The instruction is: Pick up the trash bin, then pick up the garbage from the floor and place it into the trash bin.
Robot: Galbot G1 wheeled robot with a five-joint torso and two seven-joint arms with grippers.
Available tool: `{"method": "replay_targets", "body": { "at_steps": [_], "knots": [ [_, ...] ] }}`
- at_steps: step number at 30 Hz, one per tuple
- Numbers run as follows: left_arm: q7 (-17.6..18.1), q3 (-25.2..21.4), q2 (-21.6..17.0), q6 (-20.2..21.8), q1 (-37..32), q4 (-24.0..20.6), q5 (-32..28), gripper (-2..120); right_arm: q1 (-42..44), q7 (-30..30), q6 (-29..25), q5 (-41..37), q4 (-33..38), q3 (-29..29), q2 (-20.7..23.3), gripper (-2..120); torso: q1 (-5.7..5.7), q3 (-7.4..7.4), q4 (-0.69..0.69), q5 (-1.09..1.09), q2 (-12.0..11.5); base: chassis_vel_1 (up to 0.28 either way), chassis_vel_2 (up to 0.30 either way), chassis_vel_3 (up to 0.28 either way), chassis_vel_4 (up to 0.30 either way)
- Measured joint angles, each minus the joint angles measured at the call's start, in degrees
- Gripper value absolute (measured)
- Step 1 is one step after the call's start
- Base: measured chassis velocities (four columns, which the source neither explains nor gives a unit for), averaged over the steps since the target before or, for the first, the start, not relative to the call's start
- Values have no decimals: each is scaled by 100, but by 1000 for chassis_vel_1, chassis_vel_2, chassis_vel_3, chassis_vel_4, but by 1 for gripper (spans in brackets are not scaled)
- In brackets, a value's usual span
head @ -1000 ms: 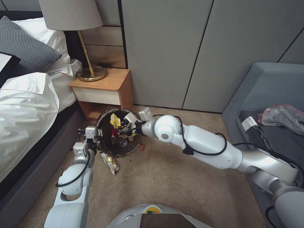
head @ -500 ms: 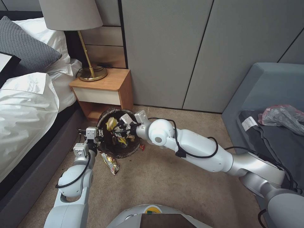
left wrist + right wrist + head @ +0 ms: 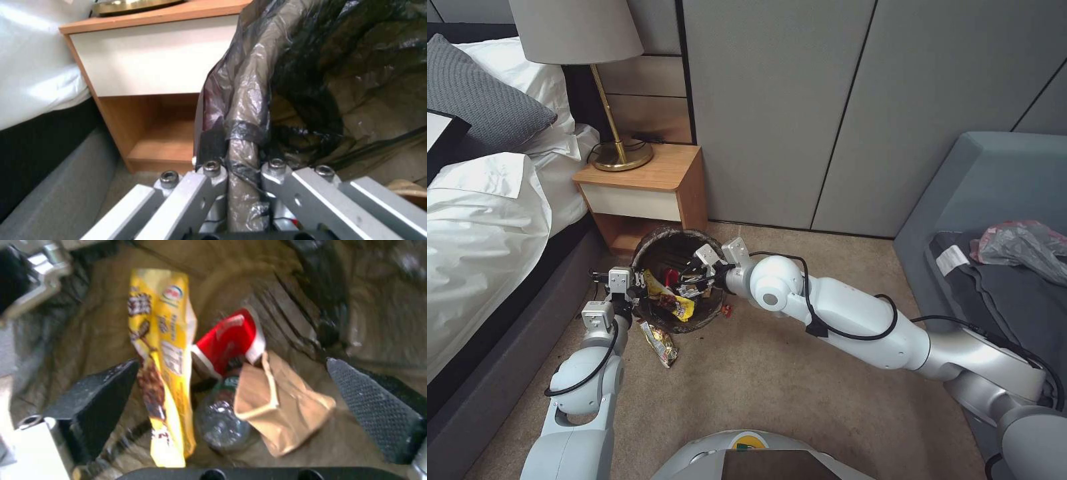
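Observation:
The trash bin (image 3: pixel 657 239), lined with a dark brown bag, sits by the nightstand, and my left gripper (image 3: pixel 629 283) is shut on its left rim. The left wrist view shows that gripper (image 3: pixel 242 166) pinching the bag-covered rim of the trash bin (image 3: pixel 249 100). My right gripper (image 3: pixel 694 273) hangs open over the bin's mouth. Between its pads (image 3: pixel 378 413) I see garbage inside: a yellow wrapper (image 3: pixel 162 373), a red-and-white packet (image 3: pixel 229 340), a brown paper bag (image 3: pixel 276 406) and a clear bottle (image 3: pixel 220 420). The yellow wrapper (image 3: pixel 670 301) leans inside near the left rim.
A shiny snack wrapper (image 3: pixel 659 343) and a small red scrap (image 3: pixel 727 310) lie on the carpet beside the bin. The wooden nightstand (image 3: pixel 647 187) with a lamp stands right behind it, the bed (image 3: pixel 480 220) to the left, a grey sofa (image 3: pixel 994 220) to the right.
My right gripper carried the yellow wrapper down into the bin, let it go and drew back a little. The wrapper now rests inside. The left gripper kept its hold.

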State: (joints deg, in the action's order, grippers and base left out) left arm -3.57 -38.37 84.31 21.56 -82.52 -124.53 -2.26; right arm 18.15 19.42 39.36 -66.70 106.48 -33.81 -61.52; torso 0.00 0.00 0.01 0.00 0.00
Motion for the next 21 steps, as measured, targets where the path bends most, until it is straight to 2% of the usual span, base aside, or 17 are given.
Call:
{"method": "replay_targets", "body": {
  "at_steps": [7,9,10,12,14,16,18,19,21],
  "knots": [
    [-1,20,-9,8,-12,-14,-2,2,176,-6,-27,150,182,392,182,100,0,0,0,0,0,0,0,0,0],
    [-5,60,-17,57,-37,-60,-71,2,430,-17,-124,308,402,905,339,100,0,0,0,0,0,0,0,0,0],
    [-5,60,-17,57,-37,-60,-71,2,430,-17,-124,308,402,905,339,100,0,0,0,0,0,0,0,0,0],
    [-6,97,-41,107,-80,-136,-139,2,690,70,-389,651,547,1403,517,100,0,0,-1,1,0,0,0,0,0],
    [-13,125,-57,140,-101,-167,-186,2,791,137,-540,790,598,1559,585,100,0,0,-3,1,0,0,0,0,0],
    [-16,186,-114,225,-143,-252,-283,2,1165,252,-1052,1397,676,2074,759,100,0,0,-2,2,0,0,0,0,0],
    [-26,256,-162,233,-166,-272,-296,2,1601,292,-1318,1865,765,2627,848,100,0,0,-2,2,0,0,0,0,0],
    [-26,256,-162,233,-166,-272,-296,2,1601,292,-1318,1865,765,2627,848,100,0,0,-2,2,0,0,0,0,0],
    [-30,311,-181,236,-172,-270,-285,2,1957,387,-1422,1995,891,3045,880,100,0,0,-3,2,0,0,0,0,0]
  ]
}}
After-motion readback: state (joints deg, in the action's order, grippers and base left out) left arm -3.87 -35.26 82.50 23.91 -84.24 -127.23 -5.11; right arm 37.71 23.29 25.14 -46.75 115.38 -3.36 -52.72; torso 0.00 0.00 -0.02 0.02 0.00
